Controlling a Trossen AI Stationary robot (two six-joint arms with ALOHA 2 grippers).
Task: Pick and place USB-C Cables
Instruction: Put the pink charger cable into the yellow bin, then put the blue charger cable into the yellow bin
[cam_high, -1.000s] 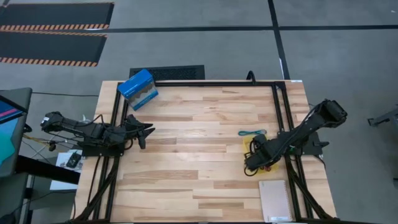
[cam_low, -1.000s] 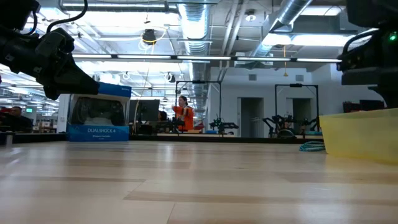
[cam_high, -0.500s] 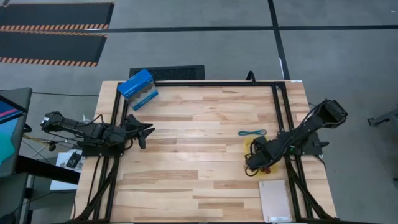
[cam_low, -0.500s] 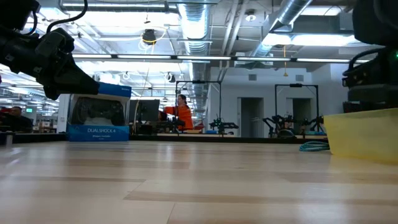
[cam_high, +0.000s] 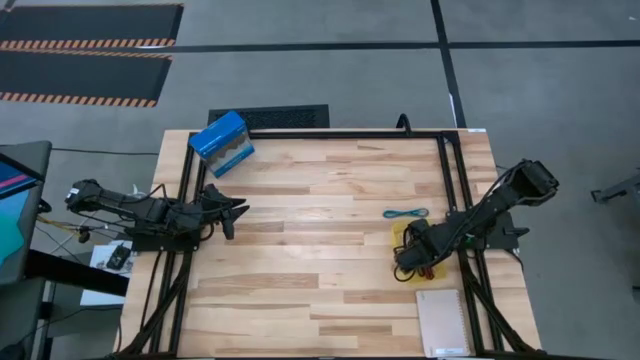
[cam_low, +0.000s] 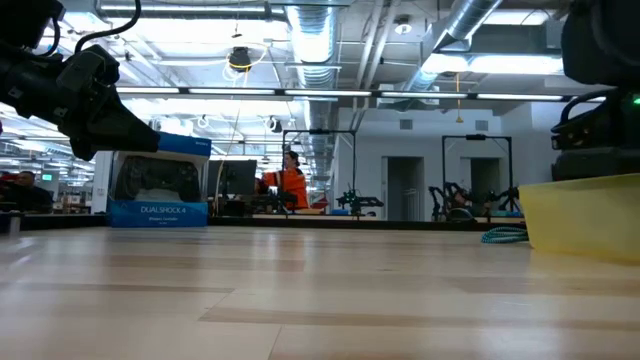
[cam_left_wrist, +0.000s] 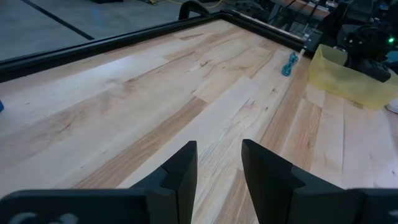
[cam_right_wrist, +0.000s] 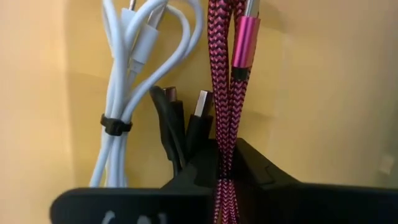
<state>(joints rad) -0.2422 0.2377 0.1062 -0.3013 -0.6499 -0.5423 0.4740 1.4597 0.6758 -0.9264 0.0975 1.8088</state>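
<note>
My right gripper (cam_high: 404, 265) is down inside the yellow bin (cam_high: 400, 234) near the table's right edge, shut on the dark red braided cable (cam_right_wrist: 226, 74). The white cable (cam_right_wrist: 127, 87) and the black cable (cam_right_wrist: 177, 124) lie beside it on the bin's floor. The teal-blue cable (cam_high: 405, 213) lies flat on the table just beyond the bin; the left wrist view also shows this teal-blue cable (cam_left_wrist: 290, 63). My left gripper (cam_left_wrist: 217, 168) waits open above the table's left side, touching nothing. My right gripper pinches the dark red cable's looped strands (cam_right_wrist: 222, 146) between its two fingers (cam_right_wrist: 261, 171), several strands together. The fingers come from above, pointing down into the bin. The rest of the bundle, with its pink plug (cam_right_wrist: 245, 37), stretches away over the bin's yellow floor.
A big blue box (cam_high: 221, 142) stands at the table's far left corner. A spiral notebook (cam_high: 442, 322) lies at the near right corner. Black frame rails run along the table's far, left and right sides. Bare wood spans the middle.
My right arm has shifted a little at the yellow bin. The left arm and the teal-blue cable have kept still.
</note>
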